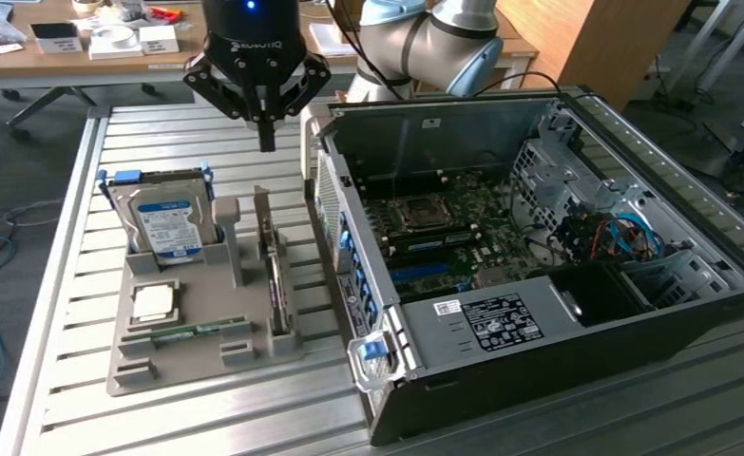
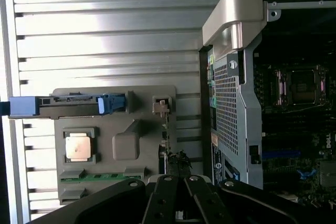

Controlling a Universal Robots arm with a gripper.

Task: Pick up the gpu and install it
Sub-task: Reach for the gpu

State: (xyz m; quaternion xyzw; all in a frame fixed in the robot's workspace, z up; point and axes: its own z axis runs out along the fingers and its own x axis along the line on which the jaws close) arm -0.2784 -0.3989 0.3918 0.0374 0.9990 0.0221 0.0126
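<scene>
Step in hand: approach for pickup, gpu not yet grasped.

Exterior view, L to R:
- Grey parts tray (image 1: 131,382) holds hard drive (image 1: 166,223) upright, CPU (image 1: 154,302) and RAM stick (image 1: 200,331) flat, and gpu (image 1: 272,261) on edge in the slot nearest the case.
- Gripper (image 1: 266,142) hangs above gpu, apart from it, jaws pressed together, empty.
- Judgement: a grasp calls for spreading the jaws first, then straddling the card's thin top edge.
- Open PC case (image 1: 676,328) w/ motherboard (image 1: 461,223).

Daylight glare on slatted table (image 2: 105,24), case interior (image 2: 299,40) dim.
</scene>
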